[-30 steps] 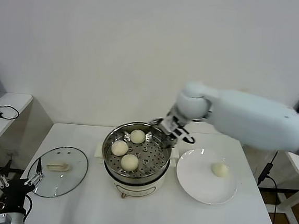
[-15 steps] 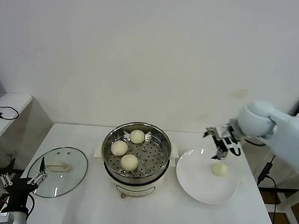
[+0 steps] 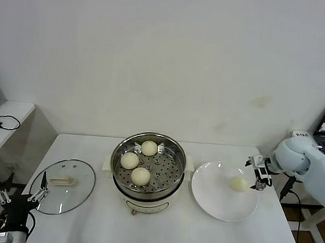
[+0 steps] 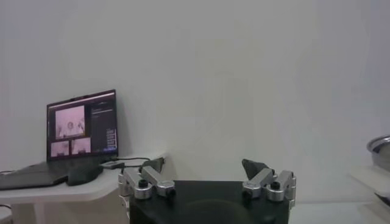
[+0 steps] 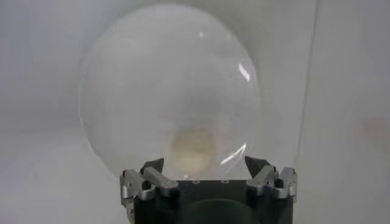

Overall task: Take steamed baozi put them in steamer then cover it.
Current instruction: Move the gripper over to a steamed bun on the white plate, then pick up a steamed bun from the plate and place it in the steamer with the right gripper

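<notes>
Right gripper (image 3: 260,174): fingers spread, nothing between them, hovering at the right edge of the plate just beside the lone baozi; in the right wrist view (image 5: 204,167) that bun sits between the two open fingertips, farther off.
Left gripper (image 3: 22,197): parked high off the table's front-left corner, near the cover's edge, fingers spread and empty; seen also in its wrist view (image 4: 207,176).
Table (image 3: 85,228): white, carrying the cover, steamer and plate in a row.
Steamer (image 3: 174,151): shiny steel pot on a white base at the table's centre, uncovered, perforated tray showing.
Cover (image 3: 80,185): glass lid lying flat on the table left of the steamer, cream handle up.
Plate (image 3: 215,203): white, right of the steamer.
Baozi in steamer (image 3: 140,176): three buns on the tray, apart from each other.
Lone baozi (image 3: 238,184): on the plate, toward its right side.
</notes>
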You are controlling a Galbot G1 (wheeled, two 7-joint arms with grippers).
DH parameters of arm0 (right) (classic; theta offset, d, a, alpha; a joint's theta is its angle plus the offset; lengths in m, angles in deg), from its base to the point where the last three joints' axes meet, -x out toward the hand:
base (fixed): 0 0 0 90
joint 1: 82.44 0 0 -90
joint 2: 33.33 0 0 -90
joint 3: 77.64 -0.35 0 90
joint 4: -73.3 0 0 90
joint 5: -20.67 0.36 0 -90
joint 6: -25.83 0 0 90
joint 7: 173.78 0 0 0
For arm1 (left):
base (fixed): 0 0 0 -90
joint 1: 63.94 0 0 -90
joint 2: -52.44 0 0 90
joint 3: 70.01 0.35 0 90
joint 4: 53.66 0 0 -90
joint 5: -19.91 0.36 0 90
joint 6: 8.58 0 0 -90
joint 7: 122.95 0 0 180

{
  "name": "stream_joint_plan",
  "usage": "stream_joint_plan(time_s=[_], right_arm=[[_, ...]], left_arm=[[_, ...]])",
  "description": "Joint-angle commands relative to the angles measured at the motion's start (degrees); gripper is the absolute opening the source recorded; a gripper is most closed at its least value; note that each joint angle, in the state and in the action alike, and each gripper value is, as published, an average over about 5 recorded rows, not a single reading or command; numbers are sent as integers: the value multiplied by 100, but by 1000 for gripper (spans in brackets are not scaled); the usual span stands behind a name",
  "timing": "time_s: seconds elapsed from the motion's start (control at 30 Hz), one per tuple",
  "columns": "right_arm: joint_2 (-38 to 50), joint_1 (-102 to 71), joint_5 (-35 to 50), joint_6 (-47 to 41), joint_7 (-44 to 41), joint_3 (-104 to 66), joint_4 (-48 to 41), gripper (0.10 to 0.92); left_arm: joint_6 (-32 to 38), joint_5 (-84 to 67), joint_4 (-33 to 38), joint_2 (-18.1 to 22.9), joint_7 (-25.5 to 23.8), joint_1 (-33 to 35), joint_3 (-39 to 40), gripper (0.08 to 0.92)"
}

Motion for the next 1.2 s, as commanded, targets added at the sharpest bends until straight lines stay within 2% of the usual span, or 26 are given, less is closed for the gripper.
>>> stream_joint_plan(time_s=[0.03,0.6,1.2], right_arm=[[-735,-915,-587,28,42,-745,-1093,823],[-1429,-929,-894,89,69,-727,-1675,808],[-1220,-772,-886,99,-71,-776,-1495,617]], left_arm=[[-1,0,-20,-8,-2,17,-38,823],[-3,-14,-93,21,-9,-5,-86,823],[11,-7,-75,69,-2,23,-73,823]])
